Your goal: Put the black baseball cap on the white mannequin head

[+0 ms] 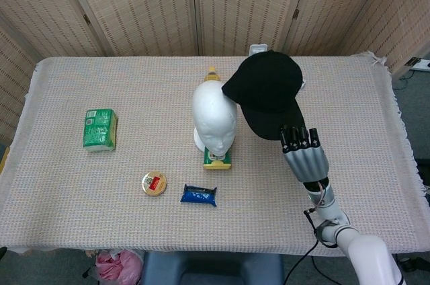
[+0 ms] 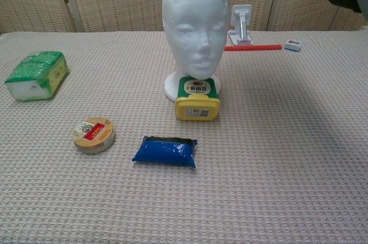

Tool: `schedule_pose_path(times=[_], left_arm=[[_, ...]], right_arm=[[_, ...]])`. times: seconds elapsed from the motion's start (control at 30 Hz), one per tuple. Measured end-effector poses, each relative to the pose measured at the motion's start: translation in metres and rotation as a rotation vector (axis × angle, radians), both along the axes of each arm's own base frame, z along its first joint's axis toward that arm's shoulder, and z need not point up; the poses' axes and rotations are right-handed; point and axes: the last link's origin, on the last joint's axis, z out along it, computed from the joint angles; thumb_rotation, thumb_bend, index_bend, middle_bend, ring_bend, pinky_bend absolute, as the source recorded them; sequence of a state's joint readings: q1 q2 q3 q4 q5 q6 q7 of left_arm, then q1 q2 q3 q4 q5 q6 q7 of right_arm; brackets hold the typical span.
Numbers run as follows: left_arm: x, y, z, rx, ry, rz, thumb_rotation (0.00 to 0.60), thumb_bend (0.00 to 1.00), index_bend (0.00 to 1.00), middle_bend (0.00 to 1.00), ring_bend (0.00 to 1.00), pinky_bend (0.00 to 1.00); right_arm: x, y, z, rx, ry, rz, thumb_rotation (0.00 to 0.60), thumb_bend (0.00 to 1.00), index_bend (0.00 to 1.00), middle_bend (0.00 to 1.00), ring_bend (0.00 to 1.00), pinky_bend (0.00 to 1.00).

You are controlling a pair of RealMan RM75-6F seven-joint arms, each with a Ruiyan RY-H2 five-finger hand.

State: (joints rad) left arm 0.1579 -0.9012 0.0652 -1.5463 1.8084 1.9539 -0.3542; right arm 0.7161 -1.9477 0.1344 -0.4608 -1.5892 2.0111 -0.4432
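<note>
A green packet (image 1: 100,129), round tin (image 1: 154,183), blue pouch (image 1: 199,195) and yellow-capped jar (image 2: 197,99) lie on the table (image 1: 376,164).
</note>
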Motion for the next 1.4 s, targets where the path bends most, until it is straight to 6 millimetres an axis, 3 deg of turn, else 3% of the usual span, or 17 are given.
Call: schedule_pose_path(times=[0.33,0.67,0.83,1.17,1.4], left_arm=[[0.000,-0.003,0.002,-0.004,-0.014,-0.011,0.600,0.22,0.00,0.00,0.00,0.13],[0.000,-0.008,0.008,-0.001,-0.043,-0.037,0.600,0.22,0.00,0.00,0.00,0.13],[-0.002,-0.011,0.014,0.003,-0.062,-0.049,0.600,0.22,0.00,0.00,0.00,0.13],[-0.001,-0.015,0.015,0.001,-0.065,-0.071,0.600,0.22,0.00,0.00,0.00,0.13],[-0.001,-0.016,0.015,-0.003,-0.066,-0.075,0.600,0.22,0.00,0.00,0.00,0.13]], right_arm=[[0.061,0.001,-0.016,-0.012,0.012,0.040,0.600,0.57,0.93,0.82,0.75,0.89],[0.094,0.006,-0.047,0.012,0.107,0.040,0.600,0.56,0.93,0.82,0.75,0.90],[0.099,0.018,-0.061,0.020,0.129,0.050,0.600,0.56,0.93,0.82,0.76,0.90],[0.088,0.044,-0.072,0.026,0.143,0.028,0.600,0.56,0.93,0.81,0.76,0.91],[0.079,0.042,-0.076,0.019,0.141,-0.040,0.600,0.56,0.93,0.81,0.76,0.92]])
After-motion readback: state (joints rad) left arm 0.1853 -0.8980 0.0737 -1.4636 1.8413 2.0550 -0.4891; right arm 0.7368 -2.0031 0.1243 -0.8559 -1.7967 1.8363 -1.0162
